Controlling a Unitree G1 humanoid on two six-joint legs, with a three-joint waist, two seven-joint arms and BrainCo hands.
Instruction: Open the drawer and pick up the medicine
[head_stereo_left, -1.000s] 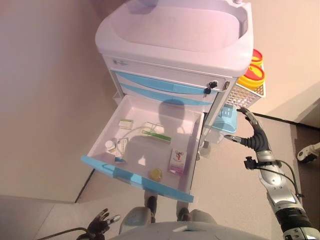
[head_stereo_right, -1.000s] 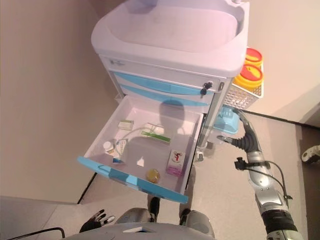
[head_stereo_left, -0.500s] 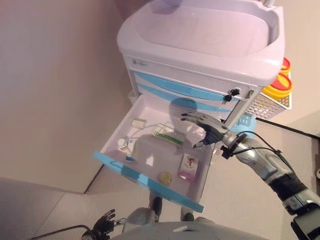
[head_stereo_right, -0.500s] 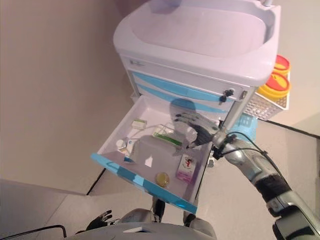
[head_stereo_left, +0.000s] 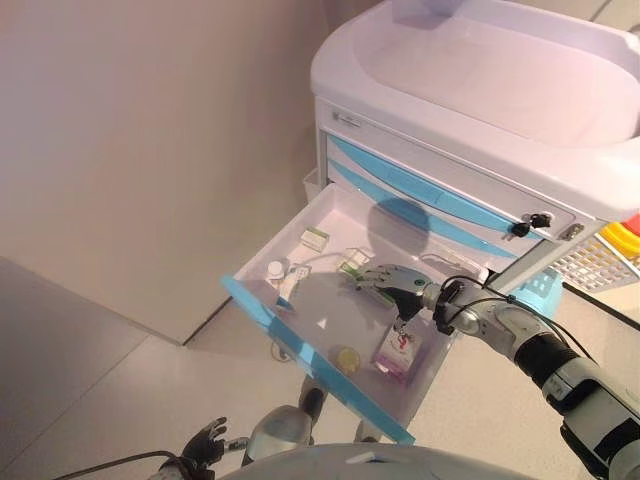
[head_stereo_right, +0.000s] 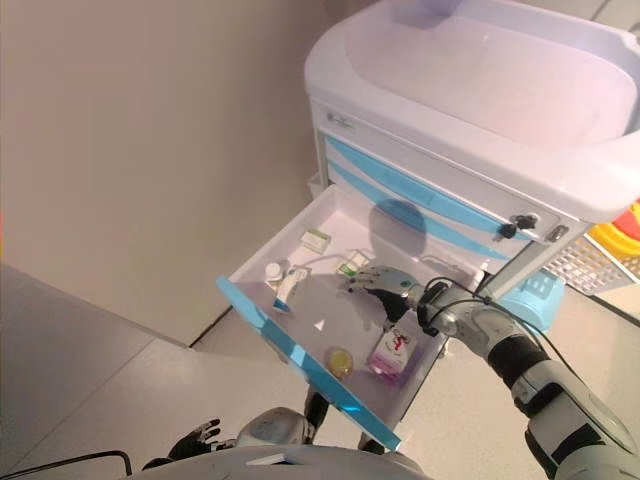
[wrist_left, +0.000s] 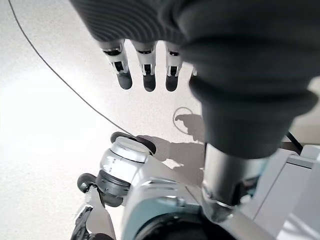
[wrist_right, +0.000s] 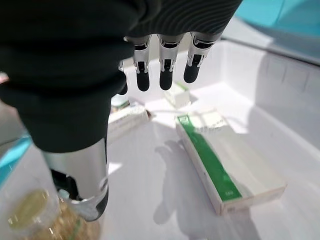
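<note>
The cart's (head_stereo_left: 480, 90) lower drawer (head_stereo_left: 270, 322) stands pulled out. Inside lie a long green-and-white box (wrist_right: 225, 170), a pink box (head_stereo_left: 397, 352), a yellow-lidded jar (head_stereo_left: 345, 357), a small white box (head_stereo_left: 316, 238), a white bottle (head_stereo_left: 274, 269) and a blue-and-white box (head_stereo_left: 290, 285). My right hand (head_stereo_left: 395, 283) reaches into the drawer with straight fingers (wrist_right: 165, 70), held just above the green-and-white box and beside the pink box, holding nothing. My left hand (head_stereo_left: 205, 443) hangs low by the floor, open and empty.
Two shut blue drawers (head_stereo_left: 420, 190) sit above the open one. A white wire basket (head_stereo_left: 590, 265) with yellow containers (head_stereo_left: 625, 235) hangs on the cart's right side. A wall (head_stereo_left: 150, 130) stands to the left of the cart.
The camera has shifted. My right hand has moved from beside the cart into the open drawer and now hovers low over the boxes. The left hand stays down.
</note>
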